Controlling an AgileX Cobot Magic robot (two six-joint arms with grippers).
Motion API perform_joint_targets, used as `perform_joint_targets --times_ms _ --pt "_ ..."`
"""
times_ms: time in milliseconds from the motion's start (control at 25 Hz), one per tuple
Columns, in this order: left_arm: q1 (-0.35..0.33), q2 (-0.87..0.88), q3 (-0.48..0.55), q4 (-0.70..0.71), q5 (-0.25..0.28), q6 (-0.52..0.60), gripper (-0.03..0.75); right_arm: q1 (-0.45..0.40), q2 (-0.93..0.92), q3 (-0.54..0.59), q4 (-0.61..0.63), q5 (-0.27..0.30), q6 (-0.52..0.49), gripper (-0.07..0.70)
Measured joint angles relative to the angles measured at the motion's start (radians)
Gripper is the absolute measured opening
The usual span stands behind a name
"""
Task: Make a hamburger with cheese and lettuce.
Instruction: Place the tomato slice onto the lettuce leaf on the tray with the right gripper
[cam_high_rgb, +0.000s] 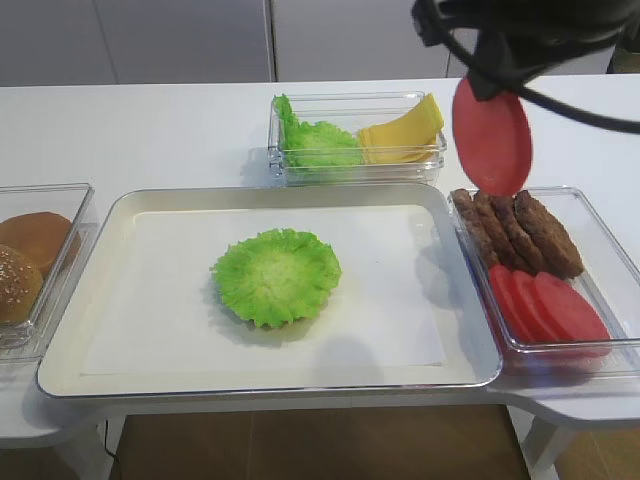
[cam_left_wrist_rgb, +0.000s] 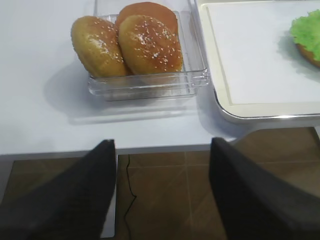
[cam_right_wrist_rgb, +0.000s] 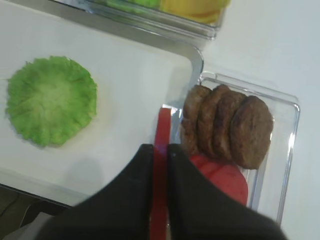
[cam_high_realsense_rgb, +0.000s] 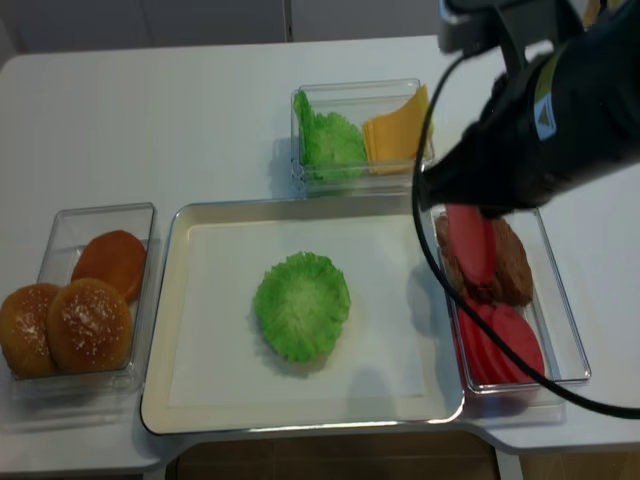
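The right gripper (cam_right_wrist_rgb: 160, 165) holds a thin red round slice, like a plastic tomato (cam_high_rgb: 491, 137), clamped by its edge between the two black fingers (cam_right_wrist_rgb: 132, 200). The slice hangs vertical, edge-on to the wrist camera, above the clear box of brown patties and more red slices (cam_high_rgb: 600, 255) at the right side.

The hamburger (cam_high_rgb: 277, 276) lies in the middle of the white metal tray (cam_high_rgb: 110, 215); only a flat, ruffled bright-green leaf shows on top, and in the left wrist view a brown edge looks out under it. From the right fingers it lies to the left and lower, well apart. So I think the slice must travel leftwards over the tray rim and turn from upright to flat before it is let go, otherwise it can land on its edge and roll.

The left gripper (cam_left_wrist_rgb: 162, 195) hangs wide open and empty off the table's front edge, near the clear box of sesame buns (cam_left_wrist_rgb: 150, 82). The right arm is clearly nearer to the work.

Pale-yellow square cheese slices (cam_high_rgb: 405, 128) wait in the back box (cam_high_rgb: 355, 170), beside spare green lettuce leaves (cam_high_rgb: 315, 140).
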Motion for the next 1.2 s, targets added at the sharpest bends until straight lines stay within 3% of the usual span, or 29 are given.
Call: perform_joint_targets --times_ms 320,560,760,1200 --pt "0.0 0.0 0.0 0.0 0.0 0.0 0.439 0.141 0.185 -0.097 -0.068 0.015 -0.006 0.049" --pt "0.0 0.0 0.0 0.0 0.0 0.0 0.439 0.219 0.361 -0.161 -0.132 -0.024 -0.025 0.049" --pt "0.0 0.0 0.0 0.0 0.0 0.0 0.439 0.233 0.479 -0.223 -0.169 -0.072 -0.034 0.049" --pt "0.0 0.0 0.0 0.0 0.0 0.0 0.439 0.233 0.576 -0.258 -0.219 -0.087 -0.06 0.049"
